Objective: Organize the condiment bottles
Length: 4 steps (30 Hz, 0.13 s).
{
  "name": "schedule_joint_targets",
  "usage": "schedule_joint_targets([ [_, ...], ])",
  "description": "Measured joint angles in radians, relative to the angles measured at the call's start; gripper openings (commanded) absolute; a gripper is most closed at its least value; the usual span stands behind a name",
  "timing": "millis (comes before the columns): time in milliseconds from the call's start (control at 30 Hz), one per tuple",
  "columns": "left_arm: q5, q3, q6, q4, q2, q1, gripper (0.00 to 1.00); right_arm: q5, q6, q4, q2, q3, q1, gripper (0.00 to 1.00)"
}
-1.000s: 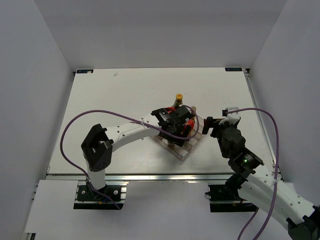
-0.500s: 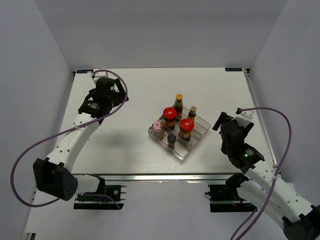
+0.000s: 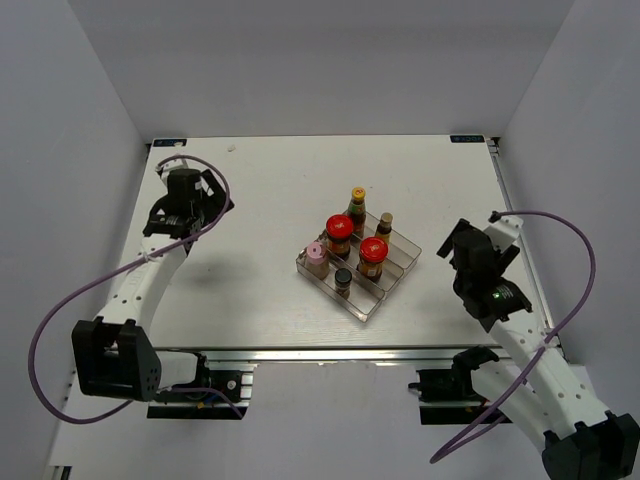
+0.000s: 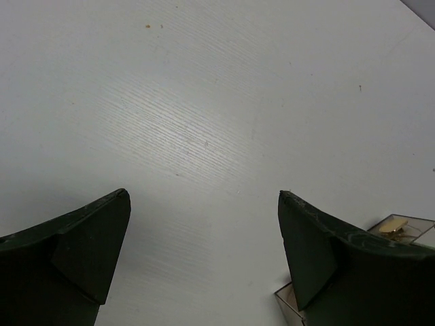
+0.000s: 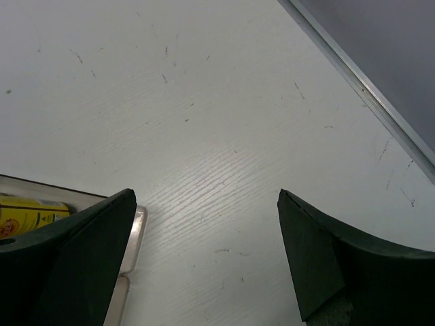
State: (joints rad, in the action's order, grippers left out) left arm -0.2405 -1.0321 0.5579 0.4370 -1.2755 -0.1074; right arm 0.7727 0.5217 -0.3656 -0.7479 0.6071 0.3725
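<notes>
Six condiment bottles stand in the clear stepped tray at the table's middle. There are two red-lidded jars, two yellow-capped sauce bottles, a pink-capped shaker and a dark-capped spice jar. My left gripper is open and empty at the far left, well away from the tray; it also shows in the left wrist view. My right gripper is open and empty to the right of the tray; it also shows in the right wrist view. A yellow-labelled bottle shows behind the right gripper's left finger.
The tray's corner shows at the lower right of the left wrist view, and its rim at the left of the right wrist view. The table's right edge rail runs close beyond the right gripper. Grey walls enclose the table.
My left arm swung from over the tray out to the table's far left. My right gripper drew back to the right, away from the tray. The bottles stay in the tray.
</notes>
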Motion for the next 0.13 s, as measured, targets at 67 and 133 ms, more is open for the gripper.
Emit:
schedule_joint_targets([
  [67, 0.008, 0.007, 0.0, -0.011, 0.003, 0.0, 0.98, -0.008, 0.009, -0.004, 0.004, 0.007, 0.0, 0.89],
  [133, 0.014, 0.013, 0.0, -0.016, 0.008, 0.0, 0.98, -0.021, 0.018, -0.01, 0.015, 0.007, 0.0, 0.9],
])
